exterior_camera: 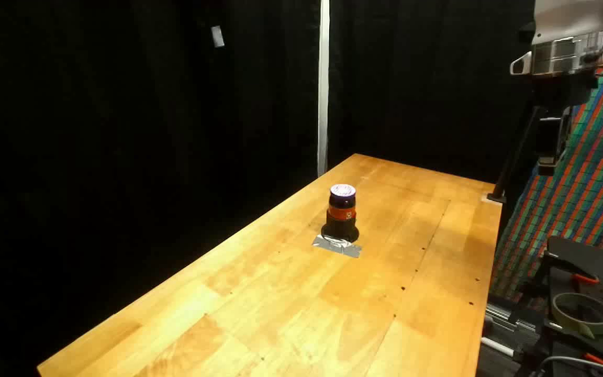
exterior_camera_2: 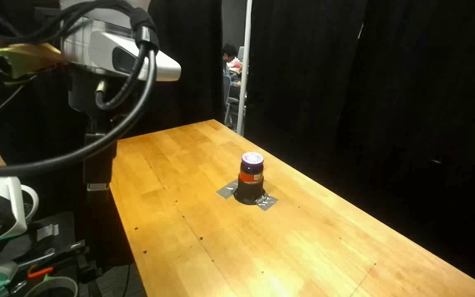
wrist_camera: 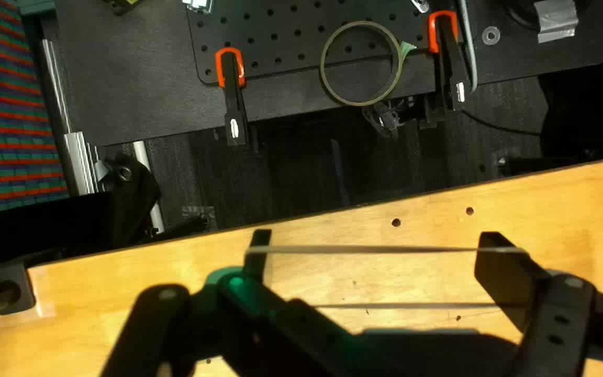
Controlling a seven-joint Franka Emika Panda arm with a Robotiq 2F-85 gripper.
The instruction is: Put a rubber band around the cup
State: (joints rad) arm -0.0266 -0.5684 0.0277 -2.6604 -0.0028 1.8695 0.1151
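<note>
The cup shows in both exterior views (exterior_camera: 342,213) (exterior_camera_2: 251,177). It is a small upright cylinder with a dark upper part, an orange-red band and a pale lid-like top. Its black base is fixed to the wooden table with grey tape. My gripper (wrist_camera: 378,246) is open in the wrist view. A thin pale rubber band (wrist_camera: 364,250) is stretched around both fingers, its two strands running across the gap. The gripper also shows in both exterior views (exterior_camera: 547,165) (exterior_camera_2: 98,185), above the table's edge and well apart from the cup. The cup is out of the wrist view.
The wooden table (exterior_camera: 291,303) has small holes. A black post (exterior_camera: 513,152) is clamped at its edge. Beside it is a black bench (wrist_camera: 139,78) with a tape roll (wrist_camera: 327,78) and orange-tipped clamps (wrist_camera: 234,99). Cables (exterior_camera_2: 138,119) loop from the arm. Dark curtains (exterior_camera: 149,131) stand behind.
</note>
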